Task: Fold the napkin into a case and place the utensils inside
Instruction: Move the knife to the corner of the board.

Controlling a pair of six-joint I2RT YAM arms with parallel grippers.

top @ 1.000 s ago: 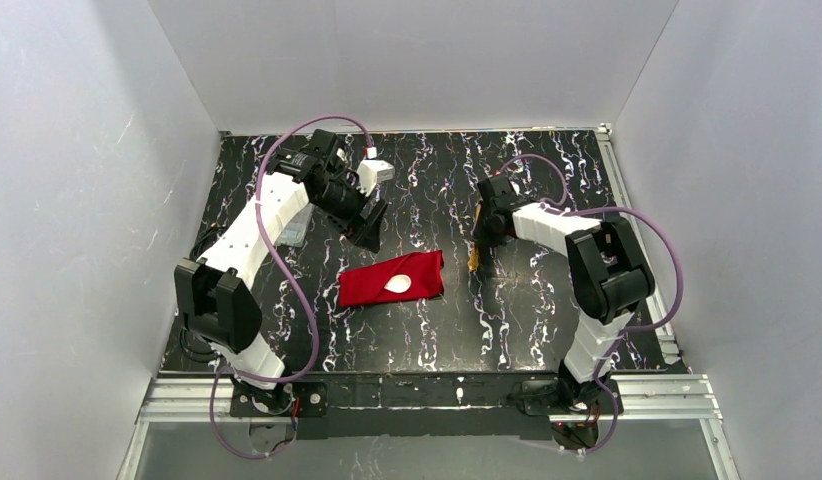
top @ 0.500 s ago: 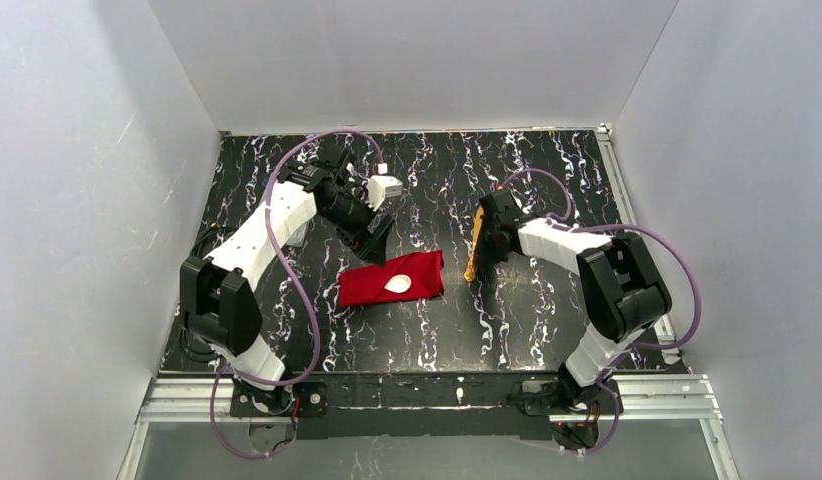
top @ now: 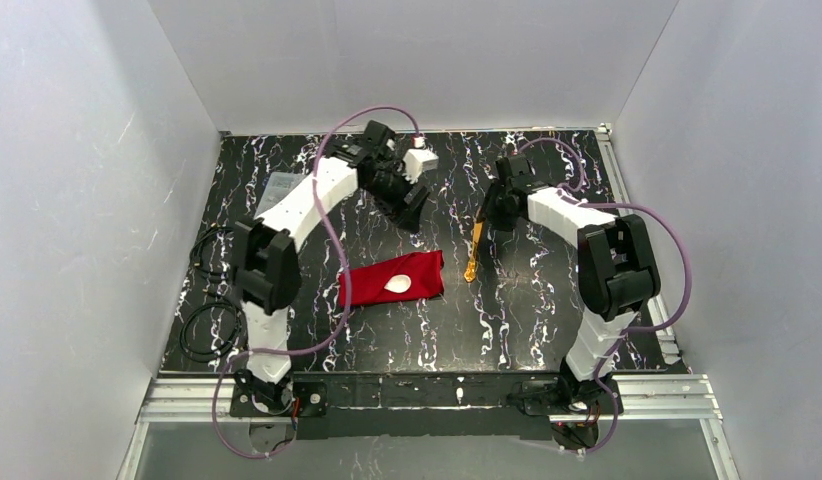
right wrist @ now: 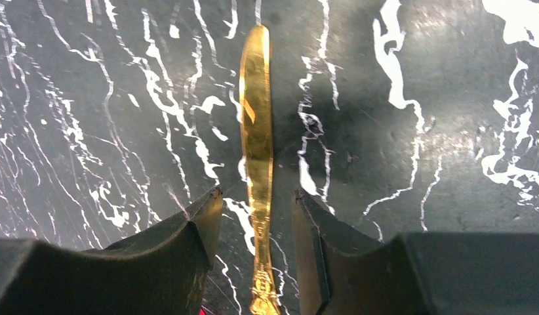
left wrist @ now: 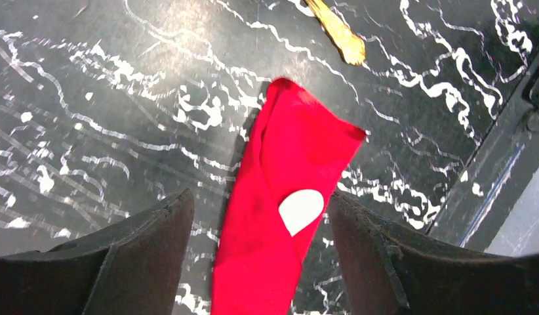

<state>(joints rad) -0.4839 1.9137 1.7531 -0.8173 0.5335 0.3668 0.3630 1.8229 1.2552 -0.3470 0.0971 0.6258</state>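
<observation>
Left arm [top: 317, 195] and right arm [top: 557, 212] stretch forward, both sets of jaws parted.

The table [top: 547, 310] is a black slab shot through with white marble-like veins, with a metal rail along its near and right edges. Around its middle lies the red napkin [top: 422, 275], folded into a narrow layered rectangle, and just to the right of it, not touching, a slim gold knife [top: 474, 252] looks to rest on the surface, running front to back. A clear plastic box [top: 281, 186] sits at the far left, and loops of black cable [top: 209, 325] lie by the left edge.
</observation>
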